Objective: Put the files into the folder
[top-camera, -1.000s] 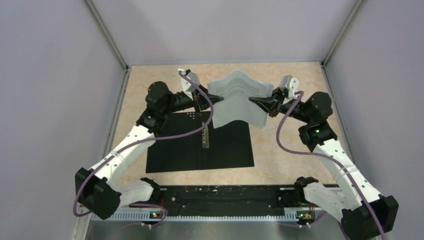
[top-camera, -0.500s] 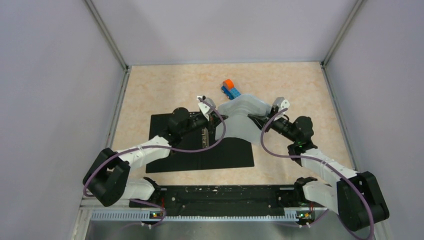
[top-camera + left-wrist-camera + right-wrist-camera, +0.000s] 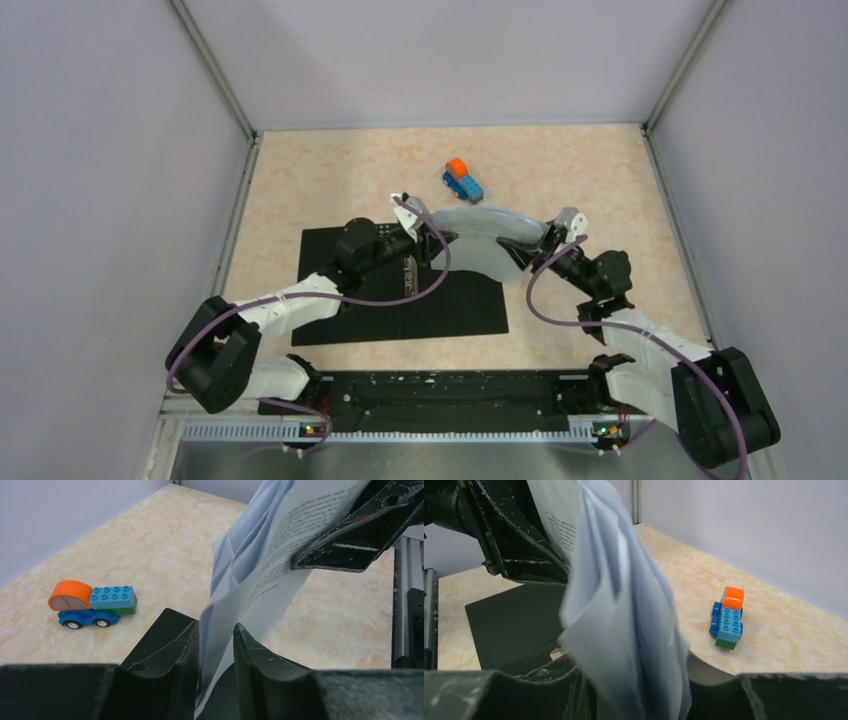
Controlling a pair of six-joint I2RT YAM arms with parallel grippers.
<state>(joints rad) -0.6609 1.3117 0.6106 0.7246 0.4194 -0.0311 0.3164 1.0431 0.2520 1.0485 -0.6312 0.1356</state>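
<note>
The files (image 3: 478,240), a thin stack of white sheets, bow upward between my two grippers over the far right part of the open black folder (image 3: 380,300). My left gripper (image 3: 440,238) is at the sheets' left edge. In the left wrist view its jaws (image 3: 216,627) stand apart, with the printed files (image 3: 260,575) loose in the gap. My right gripper (image 3: 522,256) is at the right edge. Its jaws (image 3: 639,675) are also apart, and the files (image 3: 624,620) between them look blurred. The folder (image 3: 509,625) lies flat below.
A small blue-and-orange toy truck (image 3: 462,180) stands on the table just beyond the files, also seen as the toy truck (image 3: 91,604) from the left wrist. Grey walls close in the table on three sides. The arm bases and a black rail (image 3: 440,395) run along the near edge.
Both arms have come down and nearer, bringing the files from high over the far table to just above the folder. Both sets of jaws have parted. The toy truck now shows.
</note>
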